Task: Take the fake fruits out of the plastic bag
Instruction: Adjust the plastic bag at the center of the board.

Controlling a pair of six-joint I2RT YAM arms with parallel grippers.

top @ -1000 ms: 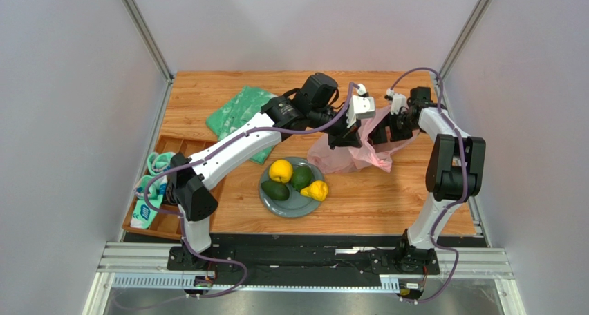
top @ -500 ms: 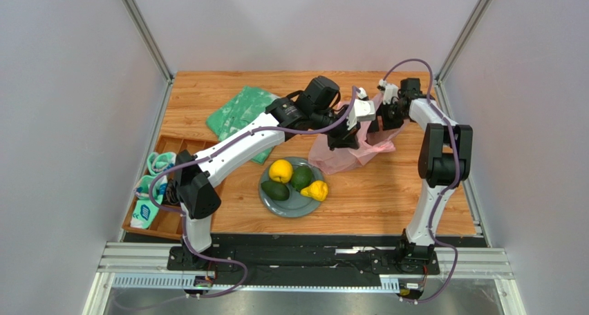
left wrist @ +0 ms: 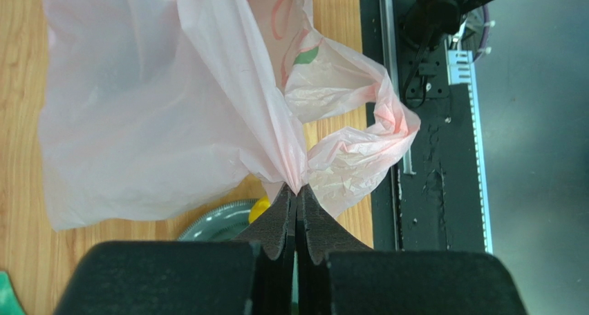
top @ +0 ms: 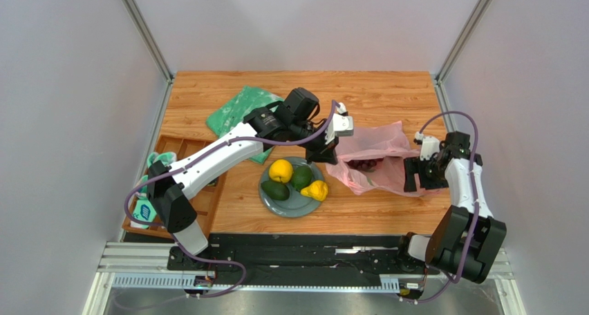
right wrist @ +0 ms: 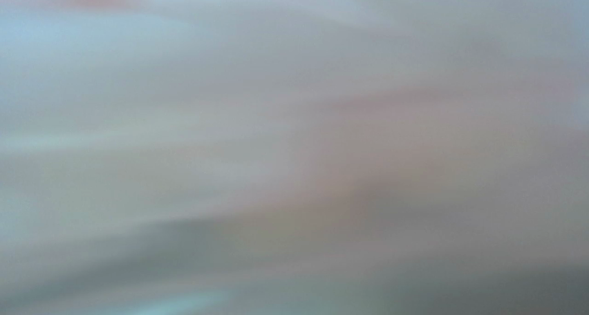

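Left gripper [left wrist: 297,194] clamps the bag [top: 384,139] by its edge, just right of the plate [top: 294,210]; right gripper [top: 413,177], at the bag's right side, cannot be read. Grapes [top: 364,165] lie inside. The film looks flimsy, slippery, best pinched bunched.

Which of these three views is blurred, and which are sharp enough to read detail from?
Right wrist: smeared all over to pale pink-grey, nothing identifiable. Left wrist: sharp, with the left claw shut on a pinch of the bag and its creases crisp. Top external: sharp and evenly lit, with soft shadows only; the grapes show through the bag's open mouth.
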